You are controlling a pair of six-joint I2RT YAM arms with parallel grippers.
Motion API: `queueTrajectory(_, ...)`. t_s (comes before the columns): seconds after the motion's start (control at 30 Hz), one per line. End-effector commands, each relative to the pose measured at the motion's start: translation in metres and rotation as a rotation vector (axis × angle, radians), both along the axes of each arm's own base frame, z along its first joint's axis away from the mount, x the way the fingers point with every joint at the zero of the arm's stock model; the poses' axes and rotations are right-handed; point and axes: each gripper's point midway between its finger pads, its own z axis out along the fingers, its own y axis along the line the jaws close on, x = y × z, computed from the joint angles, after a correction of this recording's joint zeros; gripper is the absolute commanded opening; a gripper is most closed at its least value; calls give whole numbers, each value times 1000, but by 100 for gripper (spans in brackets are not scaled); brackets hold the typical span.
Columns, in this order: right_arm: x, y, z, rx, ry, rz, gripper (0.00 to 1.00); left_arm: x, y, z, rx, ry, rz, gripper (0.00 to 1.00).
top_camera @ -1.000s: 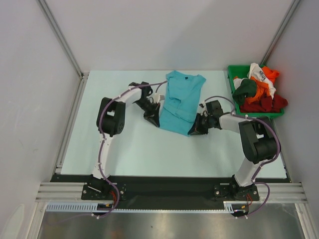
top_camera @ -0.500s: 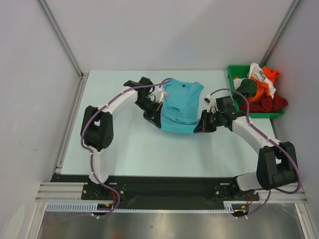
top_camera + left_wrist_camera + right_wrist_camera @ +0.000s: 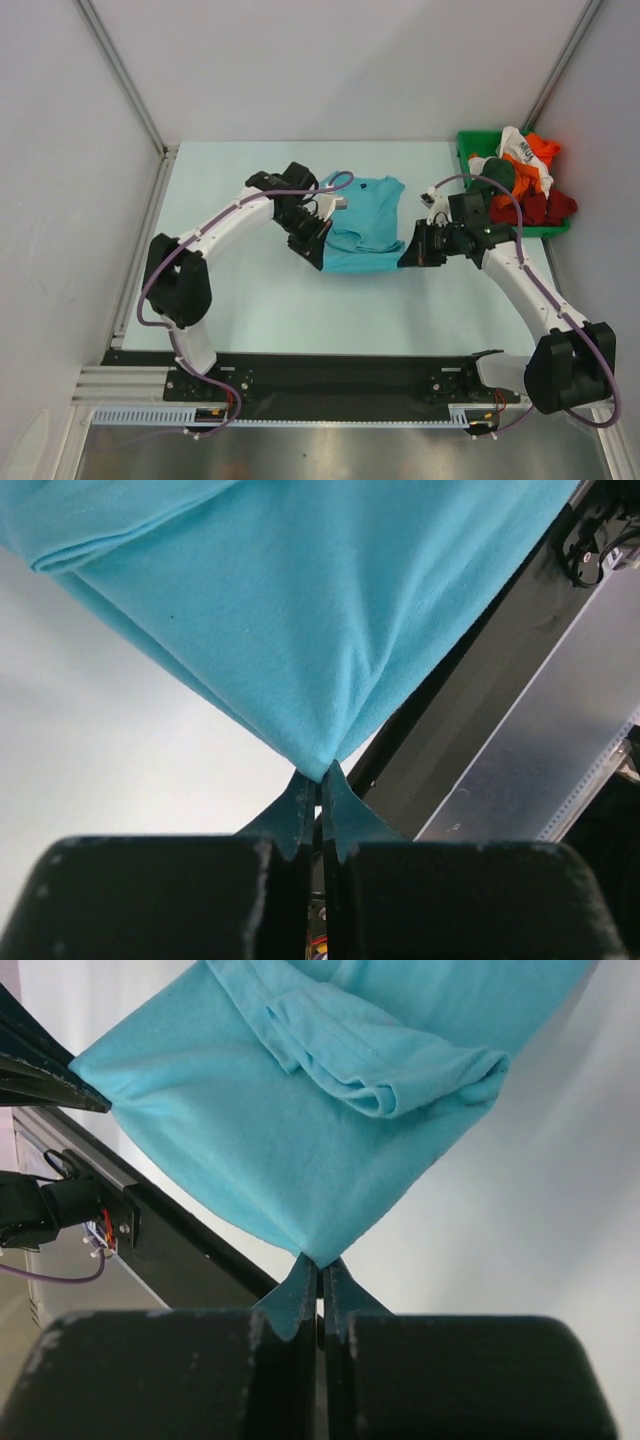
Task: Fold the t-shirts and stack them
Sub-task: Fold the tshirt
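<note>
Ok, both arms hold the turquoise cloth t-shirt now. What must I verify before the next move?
1. Left gripper shut on a corner of the turquoise cloth t-shirt: ok.
2. Right gripper shut on the other corner: ok.
3. Held edge level between both grippers: ok, in the top view.
4. Cloth smooth: not ok, a rolled fold bunches near the right gripper.
5. Right arm clear of the green plastic bin: cannot tell, they are close.
</note>
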Motion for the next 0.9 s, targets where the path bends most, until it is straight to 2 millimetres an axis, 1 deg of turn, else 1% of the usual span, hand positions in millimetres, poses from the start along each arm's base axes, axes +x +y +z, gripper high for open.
queueTrajectory(0.0, -5, -4, 22, 15, -59, -1, 0, -3, 13, 21, 1, -94, -9, 1)
queueTrajectory(0.03, -6, -4, 25, 14, -63, -4, 0, -4, 15, 27, -3, -110, -8, 0)
queueTrajectory(0.2, -9, -7, 35, 4, -97, -4, 0, -1, 17, 40, -9, -156, -18, 0)
queueTrajectory(0.23, -8, -7, 40, 9, -110, -4, 0, 1, 15, 44, -16, -168, -18, 0)
queueTrajectory(0.37, -5, -8, 45, 5, -126, -6, 0, 5, 14, 50, -19, -190, -18, 1)
queueTrajectory(0.47, -1, -7, 44, 11, -123, -8, 0, 8, 12, 52, -26, -199, -18, 0)
queueTrajectory(0.73, 10, -4, 34, 19, -100, -15, 0, 13, 16, 36, -6, -158, -1, 0)
queueTrajectory(0.87, 16, -3, 22, 17, -84, -17, 0, 20, 17, 22, -3, -109, 23, 0)
